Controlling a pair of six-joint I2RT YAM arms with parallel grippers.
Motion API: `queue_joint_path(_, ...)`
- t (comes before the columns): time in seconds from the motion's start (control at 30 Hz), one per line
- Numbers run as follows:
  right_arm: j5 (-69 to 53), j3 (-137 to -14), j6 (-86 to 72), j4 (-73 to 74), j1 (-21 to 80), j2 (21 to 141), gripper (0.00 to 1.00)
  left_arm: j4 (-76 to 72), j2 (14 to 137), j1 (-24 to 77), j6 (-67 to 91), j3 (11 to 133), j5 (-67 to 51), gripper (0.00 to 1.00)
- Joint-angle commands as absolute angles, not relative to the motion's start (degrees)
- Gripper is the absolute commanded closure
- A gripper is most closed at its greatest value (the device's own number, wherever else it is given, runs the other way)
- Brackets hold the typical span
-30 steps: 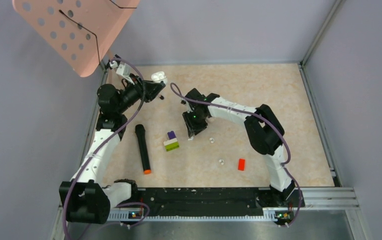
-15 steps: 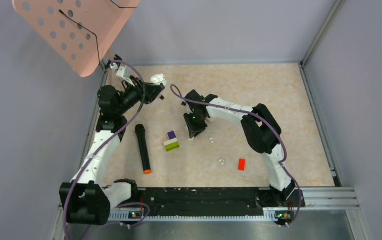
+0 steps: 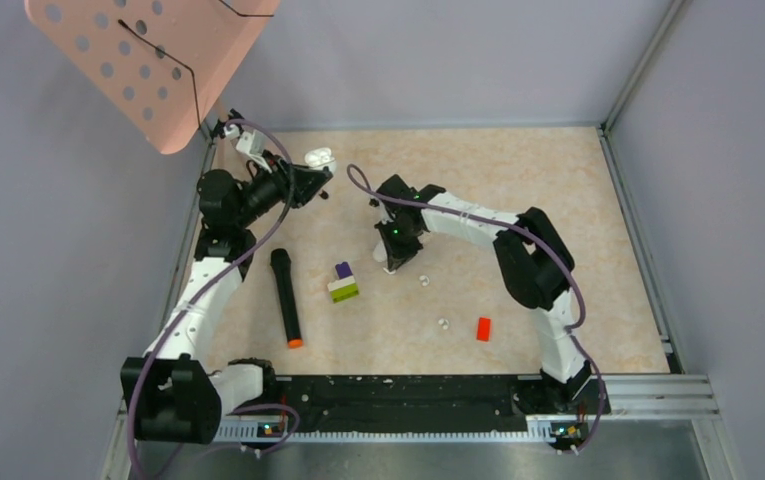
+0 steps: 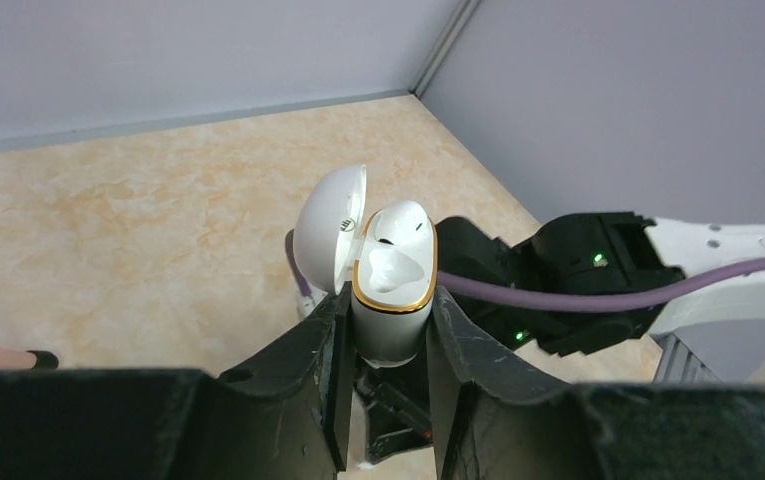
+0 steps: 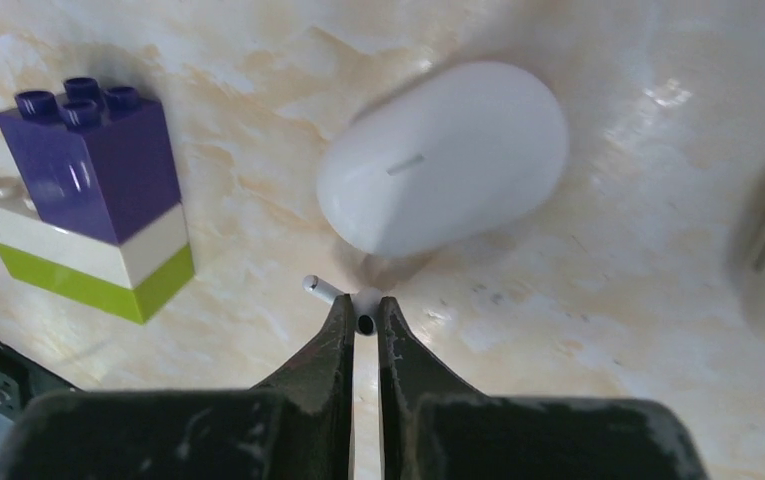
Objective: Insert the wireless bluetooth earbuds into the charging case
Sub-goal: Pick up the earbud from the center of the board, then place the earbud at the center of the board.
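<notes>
left gripper [image 4: 386, 312] holds case [image 4: 390, 335], mark unreadable — right gripper [image 5: 364, 306] pinches earbud [image 5: 356, 297]

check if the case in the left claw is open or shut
Open: the charging case stands upright in the left claw, its lid swung back off the gold rim, hollows showing inside.

A beige, marble-patterned bench [image 3: 518, 170] fills the middle of the room. Pale grey-lilac surfaces close it in: a back wall [image 3: 438, 60] beyond its far edge, a left wall [image 3: 48, 280] and a right wall [image 3: 728, 200] along its sides. A metal post [image 3: 643, 65] rises from the bench's far right corner. A pink perforated panel [image 3: 148, 60] hangs over its far left corner. A ribbed aluminium rail [image 3: 648, 385] runs along its near edge. The light is even, with soft glare on the bench.
</notes>
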State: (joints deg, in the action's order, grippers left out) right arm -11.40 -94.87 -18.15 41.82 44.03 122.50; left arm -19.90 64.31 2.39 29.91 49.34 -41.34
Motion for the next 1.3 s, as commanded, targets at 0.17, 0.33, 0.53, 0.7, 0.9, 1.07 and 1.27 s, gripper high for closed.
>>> queue_joint_path(0.17,-5.9,-90.9,-4.8,40.0,37.3,99.4,1.0,-32.1,73.9,2.7,30.2,54.7,-51.3,1.0)
queue_joint_path(0.33,-4.2,-83.0,7.5,32.0,36.7,92.8,1.0,-33.4,78.4,3.7,30.7,58.8,-52.1,1.0)
queue_joint_path(0.53,-9.5,-59.8,36.7,15.2,35.5,79.6,1.0,-32.0,79.8,4.0,30.9,60.5,-52.1,1.0)
queue_joint_path(0.7,-21.2,-50.0,57.2,17.1,35.6,71.7,1.0,-29.5,78.7,4.0,29.8,60.2,-52.7,1.0)
queue_joint_path(0.9,-26.5,-45.7,78.5,26.2,35.5,71.1,1.0,-28.5,78.0,4.0,29.7,59.1,-52.1,1.0)
queue_joint_path(1.07,-29.4,-43.9,89.3,29.5,35.4,74.2,1.0,-27.7,77.4,4.2,30.0,59.1,-51.7,1.0)
queue_joint_path(1.27,-28.9,-45.8,90.4,30.0,35.4,78.9,0.94,-25.8,76.4,4.3,29.1,58.9,-51.4,1.0)
